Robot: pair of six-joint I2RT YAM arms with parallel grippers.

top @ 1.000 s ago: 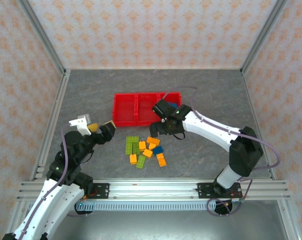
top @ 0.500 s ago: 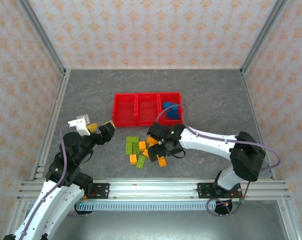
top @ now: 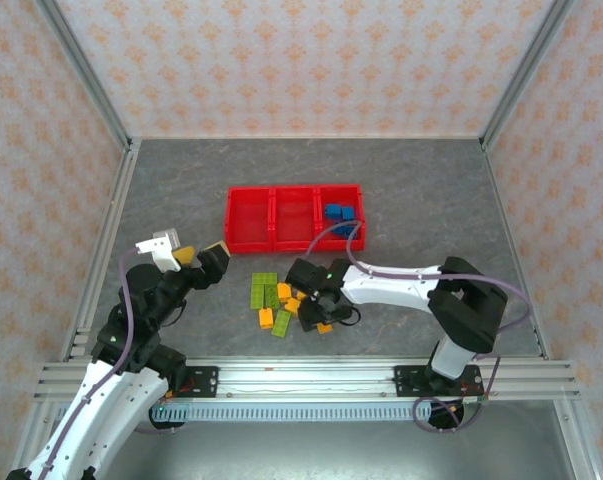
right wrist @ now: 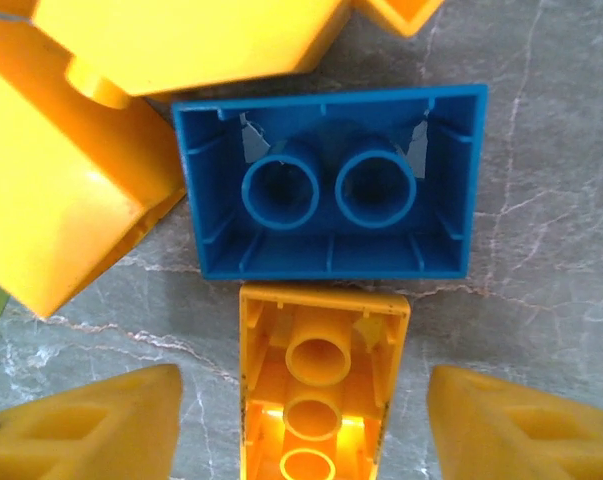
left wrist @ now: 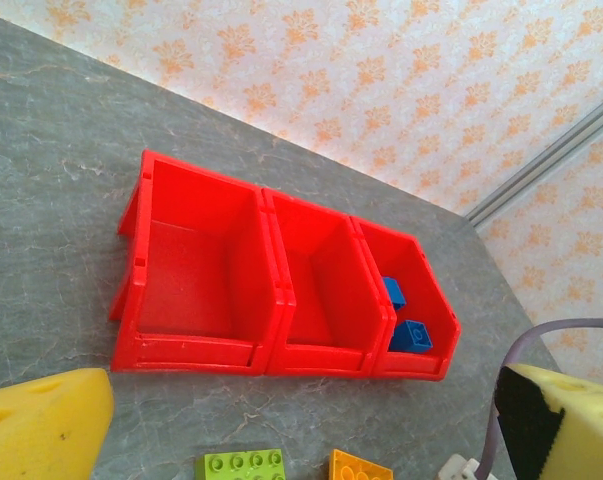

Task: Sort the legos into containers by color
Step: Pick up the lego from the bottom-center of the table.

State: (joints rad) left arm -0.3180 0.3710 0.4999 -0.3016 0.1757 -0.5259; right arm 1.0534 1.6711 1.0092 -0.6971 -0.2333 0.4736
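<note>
The legos lie in a loose pile (top: 281, 300) of lime green, orange and blue bricks in front of the containers, a red three-compartment tray (top: 249, 247). Several blue bricks (top: 340, 212) sit in its right compartment. My right gripper (top: 314, 305) is down on the pile. In the right wrist view it (right wrist: 306, 430) straddles an upside-down orange brick (right wrist: 321, 380), with its fingers (right wrist: 91, 425) a gap away on each side. A blue brick (right wrist: 331, 185), also upside down, touches that brick's far end. My left gripper (top: 203, 255) hovers open left of the pile, holding nothing.
In the left wrist view, the tray (left wrist: 196, 352) has bare left and middle compartments and blue bricks (left wrist: 411, 336) in the right one. A green brick (left wrist: 243, 466) and an orange brick (left wrist: 359, 467) lie just before it. More orange bricks (right wrist: 71, 210) crowd my right gripper's left side.
My right gripper has come from the tray's right compartment down onto the pile, and its jaws have narrowed around the orange brick. The left arm has not moved.
</note>
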